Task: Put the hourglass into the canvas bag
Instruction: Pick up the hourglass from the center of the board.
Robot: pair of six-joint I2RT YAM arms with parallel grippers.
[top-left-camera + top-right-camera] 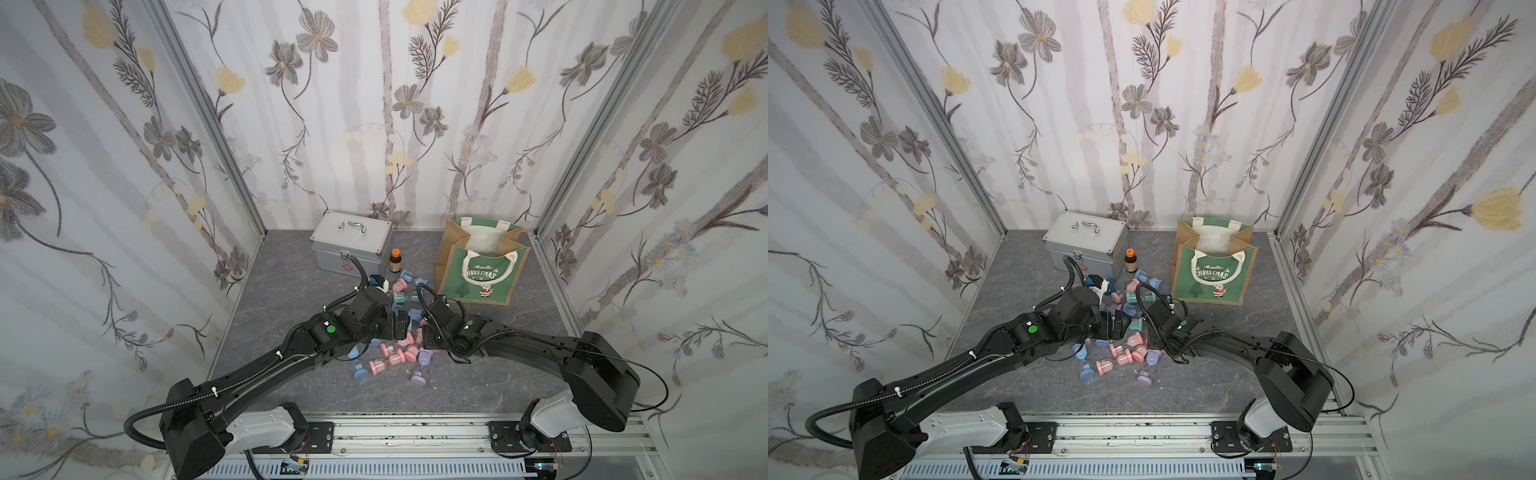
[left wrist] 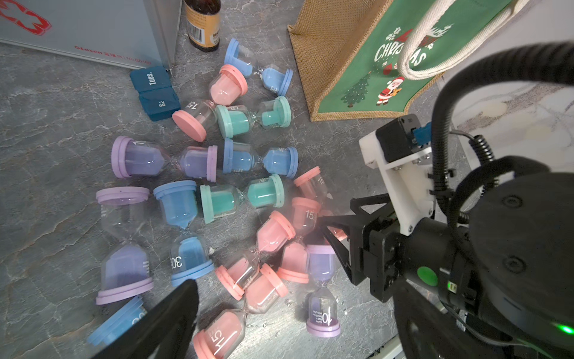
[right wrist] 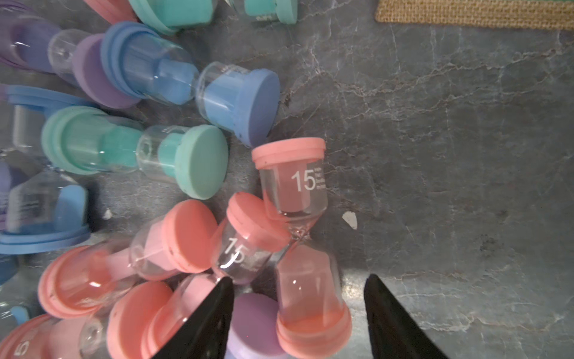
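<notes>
At the rear left of the table point(image 1: 291, 299), the case point(image 1: 351, 245) is standing with its lid shut, so its contents are not showing. Its front is carrying a red cross-shaped mark and a line of red print too small to read with certainty. Just beside its front corner, a dark blue pill box point(image 2: 155, 91) is lying with "Tues." showing on one lid. Next to the case, the bottle point(image 1: 395, 261) is standing upright, brown with an orange cap. In the left wrist view its label is showing a barcode.

In the centre, the hourglasses point(image 2: 239, 158) are lying in a loose pile, touching and overlapping. Pink ones are showing "15", a blue one "30" and a purple one "10".

The left gripper point(image 1: 399, 328) is hovering over the pile with its jaws spread, holding nothing. Just to its right, the right gripper point(image 3: 298, 276) is reaching into the pile's right edge. Its jaws are standing apart on either side of the nearer bulb of a pink hourglass point(image 3: 310, 304), with a gap showing on each side, so nothing is being grasped. This pink hourglass is lying on the table, outside the bag, with "15" on its far bulb.

At the rear right, the bag point(image 1: 482, 266) is standing upright with its mouth open, and only white lining is showing inside. Its green front is reading "CHRISTMAS" in white above a tree and a Santa.
</notes>
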